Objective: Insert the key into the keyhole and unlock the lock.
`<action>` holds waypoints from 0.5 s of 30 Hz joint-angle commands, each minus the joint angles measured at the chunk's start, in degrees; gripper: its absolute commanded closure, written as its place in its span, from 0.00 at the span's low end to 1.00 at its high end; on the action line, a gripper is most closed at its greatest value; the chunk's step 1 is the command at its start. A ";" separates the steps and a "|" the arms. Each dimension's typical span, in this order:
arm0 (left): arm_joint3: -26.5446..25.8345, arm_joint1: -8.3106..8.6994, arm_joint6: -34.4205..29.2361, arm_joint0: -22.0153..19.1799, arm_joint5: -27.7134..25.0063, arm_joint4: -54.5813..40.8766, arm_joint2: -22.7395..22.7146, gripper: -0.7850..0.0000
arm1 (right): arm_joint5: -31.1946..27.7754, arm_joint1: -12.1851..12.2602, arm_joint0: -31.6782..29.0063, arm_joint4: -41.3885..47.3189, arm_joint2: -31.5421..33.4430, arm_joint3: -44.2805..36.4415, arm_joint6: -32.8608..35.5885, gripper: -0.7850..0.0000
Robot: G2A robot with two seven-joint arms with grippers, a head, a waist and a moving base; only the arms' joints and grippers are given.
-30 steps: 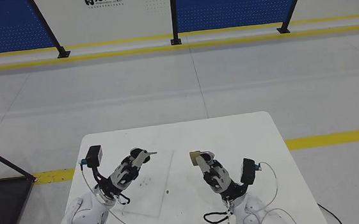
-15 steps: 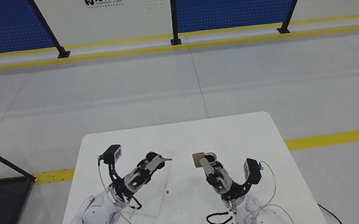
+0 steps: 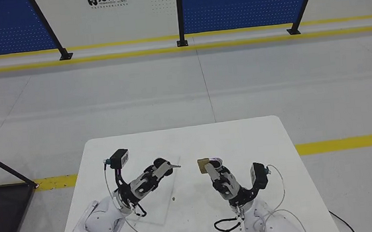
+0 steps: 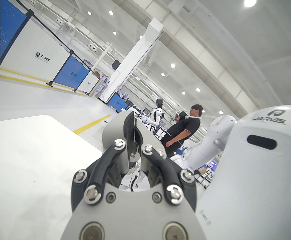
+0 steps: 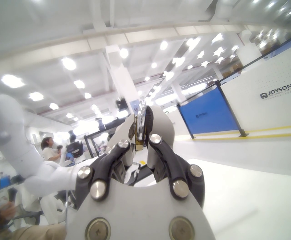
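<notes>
- Key point(image 3: 175, 164) sat pinched in the left gripper point(image 3: 166, 167), its thin metal tip poking out past the fingertips. It was held above the table point(image 3: 254, 136), over the table's near half and a little left of the table's centre.
- In the left wrist view, that gripper's fingers point(image 4: 112, 133) were clenched together, with the ribbed black pads pressed close. The key itself was hard to make out between them there.
- The lock point(image 3: 203, 162), a brass padlock with a shiny shackle, was held up off the table by the right gripper point(image 3: 210, 166). It sat over the table's near half, a little right of the table's centre.
- The right gripper was clamped on the lock. In the right wrist view its two fingers squeezed the brass body from either side, and the chrome shackle stood up between the fingertips.
- The key tip pointed at the lock across the table's centre line. The two were near but apart, with bare table showing in the gap, so the key was not yet inside the lock.
- A clear sheet point(image 3: 155, 202) lay flat on the table's left half, under the left arm.
- A small dark speck point(image 3: 173, 198) lay on the table near its front middle.
</notes>
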 commanded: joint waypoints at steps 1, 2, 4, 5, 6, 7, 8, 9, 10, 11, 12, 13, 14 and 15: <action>0.00 0.00 0.00 0.00 0.00 0.00 0.00 1.00 | 0.16 -0.07 -0.15 1.01 -0.21 -0.38 0.58 1.00; 0.00 0.00 0.00 0.00 0.00 0.00 0.00 1.00 | 0.09 -0.17 -0.19 2.59 -0.32 -0.83 0.53 1.00; -0.68 -0.12 0.55 0.01 0.94 -0.72 0.51 1.00 | 1.07 -0.44 -0.27 4.31 -0.35 -1.27 -1.06 1.00; -0.70 -0.21 1.34 -0.08 0.73 -0.59 0.39 1.00 | 1.43 -0.59 -0.32 4.50 -0.57 -1.44 -1.92 1.00; -0.59 -0.36 2.15 -0.01 0.55 -0.07 0.59 1.00 | 0.78 -0.75 -0.38 5.09 -0.99 -1.47 -2.91 1.00; -0.60 -0.55 3.18 -0.02 0.02 0.55 0.83 1.00 | 0.23 -0.88 -0.36 5.81 -1.34 -1.33 -3.24 1.00; -0.65 -0.76 4.20 0.03 0.00 1.08 1.24 1.00 | 0.29 -1.01 -0.31 6.72 -1.53 -1.39 -3.31 1.00; -1.01 -0.99 5.12 0.11 0.00 1.08 1.96 1.00 | 0.48 -1.17 -0.37 7.70 -1.74 -1.73 -3.50 1.00; -1.28 -1.19 5.83 0.05 0.00 1.19 2.51 1.00 | 0.41 -1.27 -0.41 7.97 -1.97 -1.79 -3.43 1.00; -1.33 -1.37 6.38 0.00 0.00 1.63 2.93 1.00 | 0.41 -1.41 -0.55 8.62 -2.25 -2.03 -3.43 1.00; -1.51 -1.57 7.17 -0.07 0.00 2.11 3.33 1.00 | 0.36 -1.54 -0.66 9.21 -2.52 -2.23 -3.38 1.00; -1.52 -1.76 7.71 -0.11 0.00 2.75 3.80 1.00 | 0.69 -1.67 -0.64 9.35 -2.56 -2.28 -3.71 1.00; -1.56 -1.96 8.36 -0.25 0.00 3.55 4.20 1.00 | 0.96 -1.83 -0.59 9.29 -2.79 -2.53 -3.98 1.00; -1.52 -2.15 8.93 -0.37 0.00 4.50 4.63 1.00 | 1.15 -1.95 -0.61 8.97 -3.02 -2.54 -4.17 1.00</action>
